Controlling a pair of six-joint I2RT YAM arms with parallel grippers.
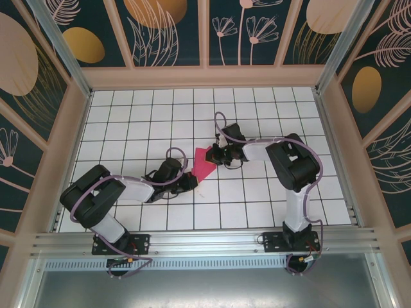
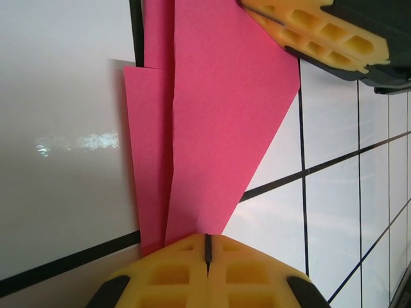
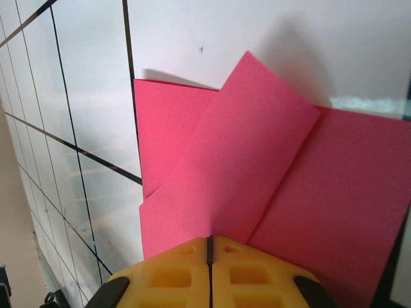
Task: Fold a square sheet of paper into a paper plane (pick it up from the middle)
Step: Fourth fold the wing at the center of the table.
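Right now the pink paper, folded into a pointy shape, is in the middle of the white tiled table. The left gripper pinches its narrow tip tight. The right gripper pinches the wide end. Flowery walls stand around.

Our left claw, yellow pads pressed together, pinches the narrow end of the folded magenta-pink paper sheet. The sheet fans out ahead over white glossy tiles. A second yellow-padded claw meets its far right corner.
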